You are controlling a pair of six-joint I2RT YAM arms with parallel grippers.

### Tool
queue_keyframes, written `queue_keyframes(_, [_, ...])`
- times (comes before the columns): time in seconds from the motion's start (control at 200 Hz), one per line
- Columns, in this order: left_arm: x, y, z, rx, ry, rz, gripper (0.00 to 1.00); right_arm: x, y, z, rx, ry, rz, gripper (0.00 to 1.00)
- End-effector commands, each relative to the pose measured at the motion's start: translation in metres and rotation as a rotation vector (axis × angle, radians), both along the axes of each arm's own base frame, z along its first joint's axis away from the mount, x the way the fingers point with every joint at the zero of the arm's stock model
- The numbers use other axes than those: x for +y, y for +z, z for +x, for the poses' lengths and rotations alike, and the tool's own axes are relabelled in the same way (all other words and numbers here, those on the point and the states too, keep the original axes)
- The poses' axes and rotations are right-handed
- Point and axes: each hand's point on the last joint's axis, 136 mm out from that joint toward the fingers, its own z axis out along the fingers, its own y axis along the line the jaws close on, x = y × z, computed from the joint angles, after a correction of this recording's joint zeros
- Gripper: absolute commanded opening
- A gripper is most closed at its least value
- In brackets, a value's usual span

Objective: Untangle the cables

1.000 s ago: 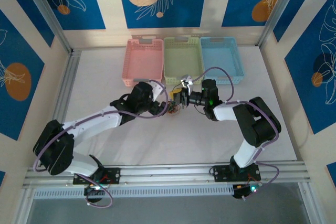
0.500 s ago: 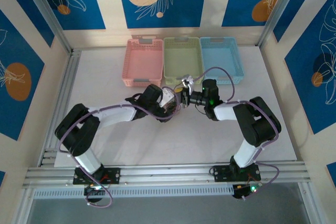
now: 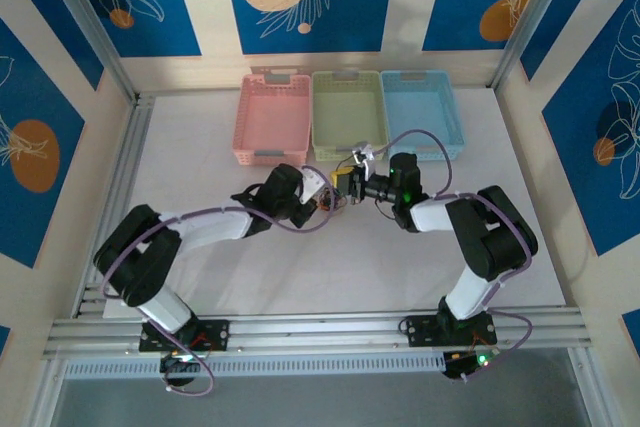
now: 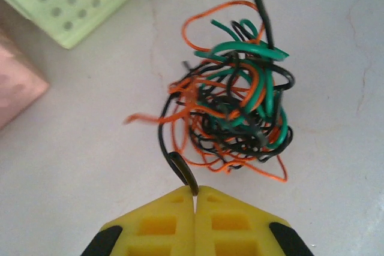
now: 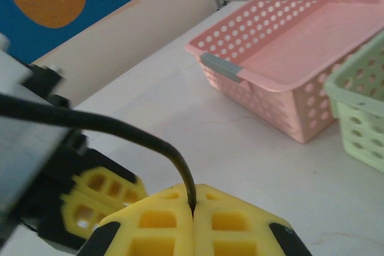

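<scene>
The cables [image 4: 235, 107] form one knot of thin orange, black and green wires on the white table, just ahead of my left gripper [image 4: 196, 189]. Its yellow jaws are shut on a black cable loop [image 4: 182, 171] that leads out of the knot. My right gripper [image 5: 193, 208] is shut on another black cable [image 5: 120, 129], which curves to the left. In the top view the tangle [image 3: 329, 203] lies between the left gripper [image 3: 320, 197] and the right gripper [image 3: 344, 183], which face each other closely.
Three baskets stand in a row behind the grippers: pink [image 3: 271, 78], green [image 3: 346, 75] and blue [image 3: 420, 74]. The pink basket [image 5: 300, 58] and green basket [image 5: 360, 97] are close beside the right gripper. Panel walls enclose the table [image 3: 200, 147].
The left arm reached right to the tangle and its gripper went from open to shut on a black cable loop. The right gripper kept about the same height, staying shut on its cable.
</scene>
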Motion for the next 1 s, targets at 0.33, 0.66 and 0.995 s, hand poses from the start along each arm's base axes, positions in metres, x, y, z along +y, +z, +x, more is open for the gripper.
queue_keyframes(0.33, [0.079, 0.058, 0.003, -0.217, 0.314, -0.009, 0.0, -0.064, 0.002, 0.03, 0.036, -0.326, 0.034, 0.0])
queue_keyframes(0.66, [0.178, 0.124, -0.005, -0.51, 0.739, -0.041, 0.0, -0.114, -0.008, 0.039, 0.085, -0.573, 0.013, 0.0])
queue_keyframes(0.995, [0.22, 0.152, -0.026, -0.624, 0.902, -0.116, 0.0, -0.154, -0.02, 0.041, 0.161, -0.762, 0.028, 0.0])
